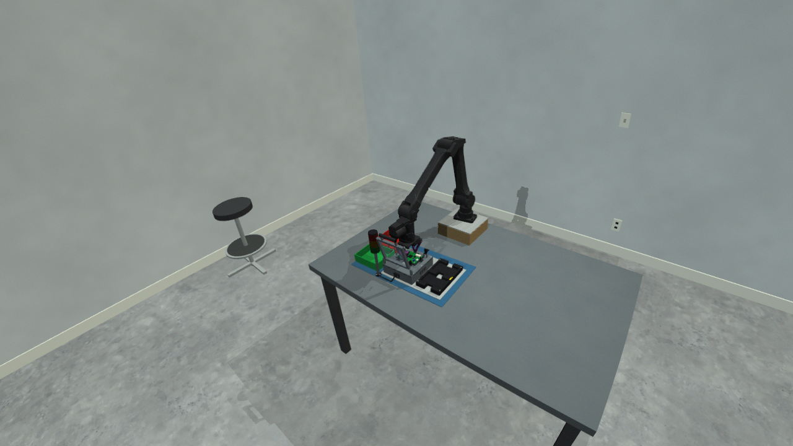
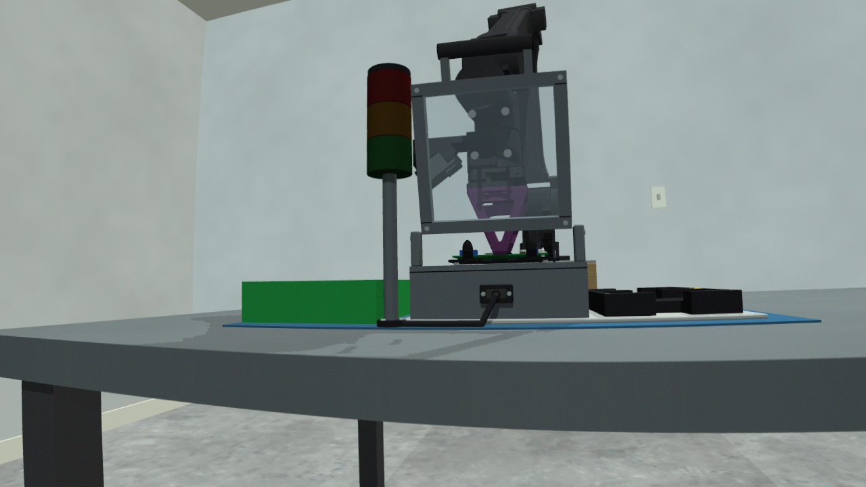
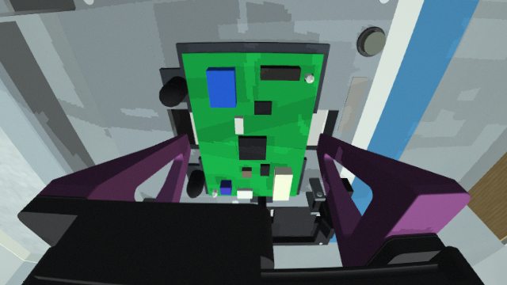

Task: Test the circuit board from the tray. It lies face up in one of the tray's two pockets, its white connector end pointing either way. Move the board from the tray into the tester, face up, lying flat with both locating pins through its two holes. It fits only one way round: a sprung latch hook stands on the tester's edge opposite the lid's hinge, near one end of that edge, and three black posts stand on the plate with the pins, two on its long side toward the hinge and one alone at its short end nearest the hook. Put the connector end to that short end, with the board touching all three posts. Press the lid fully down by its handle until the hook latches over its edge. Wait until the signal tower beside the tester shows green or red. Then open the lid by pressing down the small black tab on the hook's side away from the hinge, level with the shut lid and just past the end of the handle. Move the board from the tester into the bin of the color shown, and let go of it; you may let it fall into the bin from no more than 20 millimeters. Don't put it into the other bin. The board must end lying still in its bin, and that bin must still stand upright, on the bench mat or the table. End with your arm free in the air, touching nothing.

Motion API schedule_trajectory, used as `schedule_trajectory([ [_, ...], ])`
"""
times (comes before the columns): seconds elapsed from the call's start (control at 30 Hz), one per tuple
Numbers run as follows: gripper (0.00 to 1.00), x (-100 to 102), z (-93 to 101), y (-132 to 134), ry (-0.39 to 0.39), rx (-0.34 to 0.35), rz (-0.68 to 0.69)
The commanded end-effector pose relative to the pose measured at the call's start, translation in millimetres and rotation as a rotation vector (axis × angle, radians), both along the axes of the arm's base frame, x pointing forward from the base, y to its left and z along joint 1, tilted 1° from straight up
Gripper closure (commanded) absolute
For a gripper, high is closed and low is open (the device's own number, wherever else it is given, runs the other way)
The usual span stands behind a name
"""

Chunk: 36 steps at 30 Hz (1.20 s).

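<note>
The green circuit board (image 3: pixel 253 119) (image 2: pixel 496 256) (image 1: pixel 412 256) lies face up and flat on the tester's plate. Its white connector (image 3: pixel 283 183) is at the end nearest the camera in the wrist view. A pin (image 3: pixel 309 78) shows through its far hole. Two black posts (image 3: pixel 172 92) (image 3: pixel 194 184) stand along its left long side. The latch hook (image 3: pixel 317 194) stands by the connector end. My gripper (image 3: pixel 253 141) (image 2: pixel 502 245) (image 1: pixel 409 246) is open and empty, its purple fingers either side of the board and just above it. The tester's lid (image 2: pixel 490 82) stands open and upright. The signal tower (image 2: pixel 389 121) (image 1: pixel 373 238) is unlit.
The grey tester base (image 2: pixel 496 290) (image 1: pixel 407 271) stands on a blue mat (image 2: pixel 787 319). The black tray (image 2: pixel 666 299) (image 1: pixel 440 275) lies to its right with both pockets bare. A green bin (image 2: pixel 308 301) (image 1: pixel 365 256) stands left of the tower. The lid's handle (image 2: pixel 484 45) is at its top.
</note>
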State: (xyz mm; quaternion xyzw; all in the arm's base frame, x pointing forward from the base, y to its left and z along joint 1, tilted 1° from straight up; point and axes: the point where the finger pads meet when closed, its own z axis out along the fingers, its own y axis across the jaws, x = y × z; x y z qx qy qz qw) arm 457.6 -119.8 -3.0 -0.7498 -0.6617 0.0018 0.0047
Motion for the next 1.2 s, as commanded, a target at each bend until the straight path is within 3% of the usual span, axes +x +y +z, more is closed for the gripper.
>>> schedule_trajectory([
  [0.0, 0.08, 27, 41.0, 1, -0.070, -0.019, 0.006],
  [0.23, 0.08, 25, 97.9, 1, -0.074, -0.020, 0.007],
  [0.3, 0.08, 25, 97.9, 1, -0.074, -0.020, 0.007],
  [0.7, 0.08, 18, 234.8, 3, -0.079, -0.021, 0.010],
  [0.87, 0.08, 21, 239.9, 2, -0.042, -0.012, 0.011],
  [1.03, 0.08, 17, 273.9, 3, -0.060, -0.017, 0.011],
  [1.17, 0.08, 16, 285.2, 3, -0.065, -0.018, 0.011],
])
